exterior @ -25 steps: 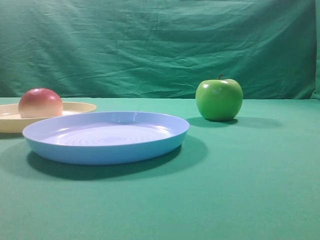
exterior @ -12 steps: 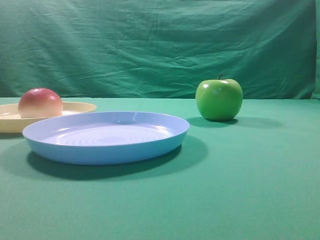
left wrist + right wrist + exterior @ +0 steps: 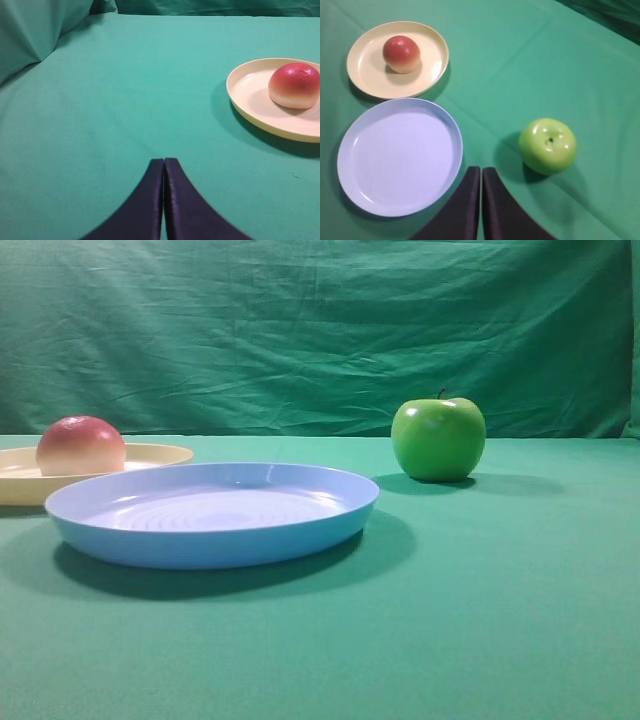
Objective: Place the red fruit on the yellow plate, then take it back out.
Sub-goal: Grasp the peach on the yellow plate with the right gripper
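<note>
The red fruit (image 3: 81,445) sits on the yellow plate (image 3: 150,454), at the far left of the exterior high view. In the right wrist view the red fruit (image 3: 401,53) lies a little off the plate's middle, toward its far side, with bare cream surface around it. Nothing grips it or touches it.

Just beside the yellow plate (image 3: 367,80), on its near side, lies a light blue plate (image 3: 215,512), larger in the view and with nothing on it; in the exterior high view its rim overlaps the yellow one, while from above the two rims look almost touching. Well to the right stands a glossy green apple (image 3: 438,438) with a short stem, apart from both plates.

All of it rests on a tabletop (image 3: 480,620) draped in green cloth, with a wrinkled green backdrop (image 3: 320,330) behind.

The left pincer (image 3: 164,170) hangs over bare cloth left of the yellow plate, its dark fingers pressed together and holding nothing. The right pincer (image 3: 481,177) hovers between the blue plate and the apple, likewise closed tight and empty.
</note>
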`<state>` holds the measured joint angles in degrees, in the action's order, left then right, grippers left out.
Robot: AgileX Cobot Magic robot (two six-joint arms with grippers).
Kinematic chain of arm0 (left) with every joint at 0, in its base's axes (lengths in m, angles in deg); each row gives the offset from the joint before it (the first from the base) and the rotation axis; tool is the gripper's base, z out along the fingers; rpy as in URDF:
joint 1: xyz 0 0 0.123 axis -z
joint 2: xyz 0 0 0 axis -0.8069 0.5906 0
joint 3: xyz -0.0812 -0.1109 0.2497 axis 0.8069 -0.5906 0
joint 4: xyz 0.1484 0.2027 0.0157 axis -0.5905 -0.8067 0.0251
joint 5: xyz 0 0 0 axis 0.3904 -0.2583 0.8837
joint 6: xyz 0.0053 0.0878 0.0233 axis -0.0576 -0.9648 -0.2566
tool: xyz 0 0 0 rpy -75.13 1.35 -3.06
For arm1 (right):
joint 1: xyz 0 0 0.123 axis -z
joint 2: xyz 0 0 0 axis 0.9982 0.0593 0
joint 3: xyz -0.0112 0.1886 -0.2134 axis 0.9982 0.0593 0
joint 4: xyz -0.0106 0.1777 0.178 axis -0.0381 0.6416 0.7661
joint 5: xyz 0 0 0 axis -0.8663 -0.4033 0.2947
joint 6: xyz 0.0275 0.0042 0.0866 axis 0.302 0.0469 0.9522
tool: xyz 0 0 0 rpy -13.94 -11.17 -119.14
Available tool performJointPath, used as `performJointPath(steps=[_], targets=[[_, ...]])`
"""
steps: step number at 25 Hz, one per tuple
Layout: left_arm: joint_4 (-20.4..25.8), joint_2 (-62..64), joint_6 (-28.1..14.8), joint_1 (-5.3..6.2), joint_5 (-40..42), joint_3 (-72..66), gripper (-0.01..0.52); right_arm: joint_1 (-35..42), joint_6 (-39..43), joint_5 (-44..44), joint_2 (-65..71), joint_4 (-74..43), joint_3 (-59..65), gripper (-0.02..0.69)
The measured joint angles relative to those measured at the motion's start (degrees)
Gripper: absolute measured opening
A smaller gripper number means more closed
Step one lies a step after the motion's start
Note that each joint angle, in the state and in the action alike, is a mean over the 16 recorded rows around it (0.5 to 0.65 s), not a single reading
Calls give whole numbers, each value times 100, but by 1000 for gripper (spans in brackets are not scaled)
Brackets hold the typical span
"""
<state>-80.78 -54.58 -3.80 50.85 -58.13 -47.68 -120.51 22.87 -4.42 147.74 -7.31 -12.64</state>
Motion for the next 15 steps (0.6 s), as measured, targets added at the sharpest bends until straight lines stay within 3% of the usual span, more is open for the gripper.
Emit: performJointPath(steps=[9, 15], targets=[[0, 0, 0, 0, 0, 0, 0, -553, -99, 184, 1899, 41, -1696, 35], [0, 0, 0, 0, 0, 0, 0, -836, -233, 637, 2882, 148, -2497, 205]])
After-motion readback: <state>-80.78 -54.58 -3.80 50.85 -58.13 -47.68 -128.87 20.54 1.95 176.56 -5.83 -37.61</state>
